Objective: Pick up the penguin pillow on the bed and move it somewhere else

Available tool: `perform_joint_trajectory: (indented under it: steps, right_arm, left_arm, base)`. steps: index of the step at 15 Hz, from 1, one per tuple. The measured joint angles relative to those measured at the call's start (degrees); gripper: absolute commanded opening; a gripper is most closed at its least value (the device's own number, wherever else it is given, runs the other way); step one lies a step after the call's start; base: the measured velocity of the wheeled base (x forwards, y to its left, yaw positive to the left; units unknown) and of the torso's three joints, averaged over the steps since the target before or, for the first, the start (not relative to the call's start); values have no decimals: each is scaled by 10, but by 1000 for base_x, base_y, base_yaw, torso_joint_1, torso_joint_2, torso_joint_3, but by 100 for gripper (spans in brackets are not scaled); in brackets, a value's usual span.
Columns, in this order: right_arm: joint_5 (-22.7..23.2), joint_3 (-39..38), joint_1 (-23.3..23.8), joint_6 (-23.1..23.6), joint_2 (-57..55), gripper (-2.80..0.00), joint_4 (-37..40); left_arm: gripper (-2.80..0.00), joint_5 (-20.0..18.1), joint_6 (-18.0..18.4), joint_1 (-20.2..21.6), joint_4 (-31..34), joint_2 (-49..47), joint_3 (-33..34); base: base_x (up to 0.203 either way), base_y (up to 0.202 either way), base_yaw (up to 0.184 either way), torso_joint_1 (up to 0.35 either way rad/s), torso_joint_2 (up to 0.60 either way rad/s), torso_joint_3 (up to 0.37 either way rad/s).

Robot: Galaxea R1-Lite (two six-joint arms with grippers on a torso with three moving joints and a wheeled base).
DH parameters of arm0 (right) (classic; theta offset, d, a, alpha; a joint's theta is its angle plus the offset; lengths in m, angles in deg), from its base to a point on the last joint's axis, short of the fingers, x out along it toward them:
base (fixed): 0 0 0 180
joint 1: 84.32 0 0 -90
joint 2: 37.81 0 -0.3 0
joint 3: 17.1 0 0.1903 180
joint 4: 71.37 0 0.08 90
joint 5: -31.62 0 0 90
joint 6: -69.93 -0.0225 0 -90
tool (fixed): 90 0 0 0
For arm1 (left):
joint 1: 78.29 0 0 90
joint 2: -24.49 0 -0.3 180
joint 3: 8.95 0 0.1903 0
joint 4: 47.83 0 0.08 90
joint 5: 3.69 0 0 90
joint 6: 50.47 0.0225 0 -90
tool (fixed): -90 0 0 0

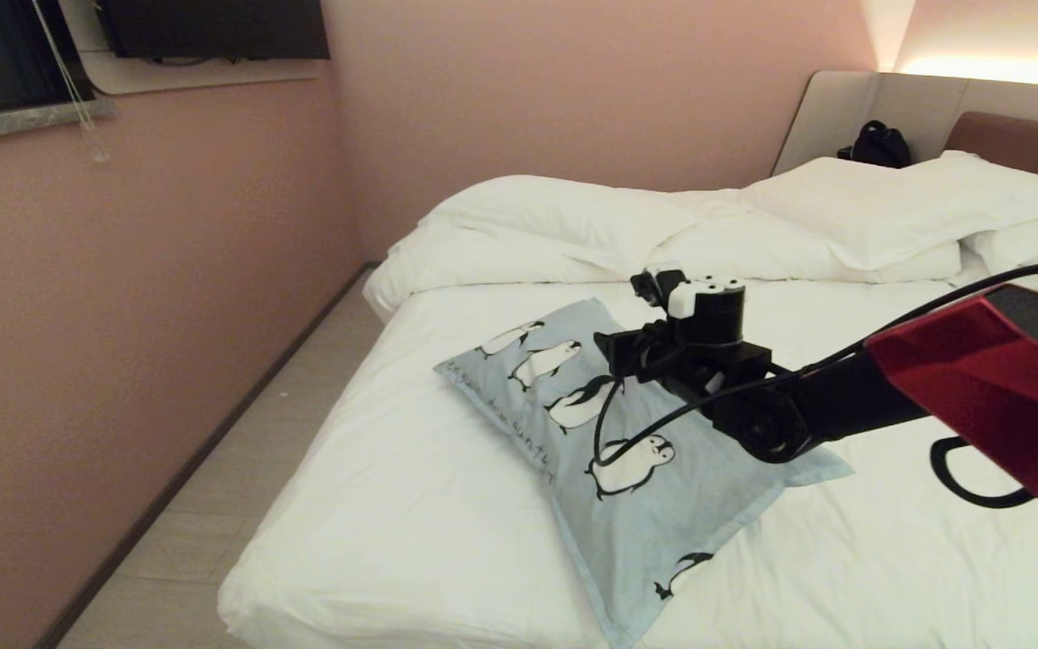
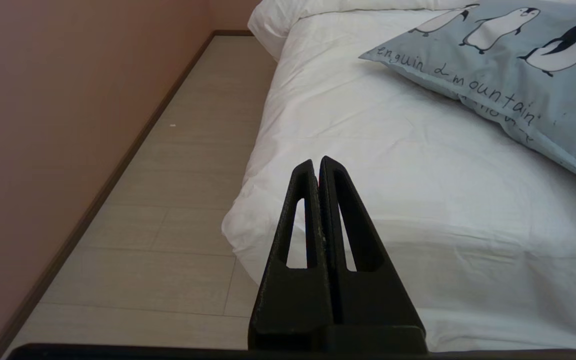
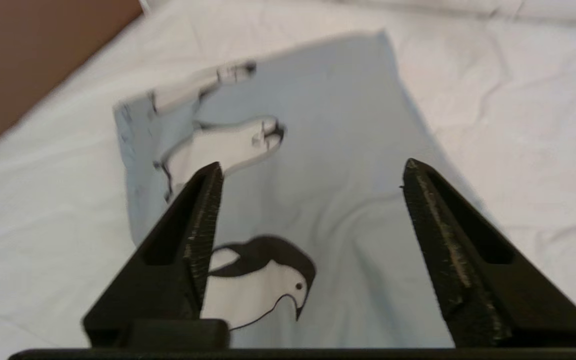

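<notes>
While penguin pillow (image 1: 627, 451) lies on bed (image 1: 411, 532), right gripper (image 3: 313, 172) spread above, white pillows (image 1: 870, 216) beyond.

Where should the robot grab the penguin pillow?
Probably from above, pinching the puffy middle of the penguin pillow. It lies flat on the bed, and the open right gripper is right over it. The thin flat edge would likely be harder to pinch.

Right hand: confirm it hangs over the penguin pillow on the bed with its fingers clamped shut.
Wrong in one respect. The right hand does hang over the penguin pillow on the bed, but its fingers stand wide apart, with nothing between them. The right wrist view shows this.
</notes>
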Motion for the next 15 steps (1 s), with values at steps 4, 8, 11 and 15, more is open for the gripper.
perform_joint_trajectory:
  steps: [4, 8, 11, 15]
  right_arm:
    - [6, -25, 32, -2, 96, 0, -1]
    - [14, -11, 95, -2, 139, 0, -2]
    - [16, 6, 136, -2, 151, 0, -2]
    - [18, 26, 192, -5, 163, -280, -1]
  left_arm:
    - [-280, 0, 0, 0, 0, 0, 0]
    - [-280, 0, 0, 0, 0, 0, 0]
    - [-280, 0, 0, 0, 0, 0, 0]
    - [-280, 0, 0, 0, 0, 0, 0]
  base:
    - [0, 0, 0, 0, 0, 0]
    - [0, 0, 0, 0, 0, 0]
    - [0, 0, 0, 0, 0, 0]
    - [0, 0, 0, 0, 0, 0]
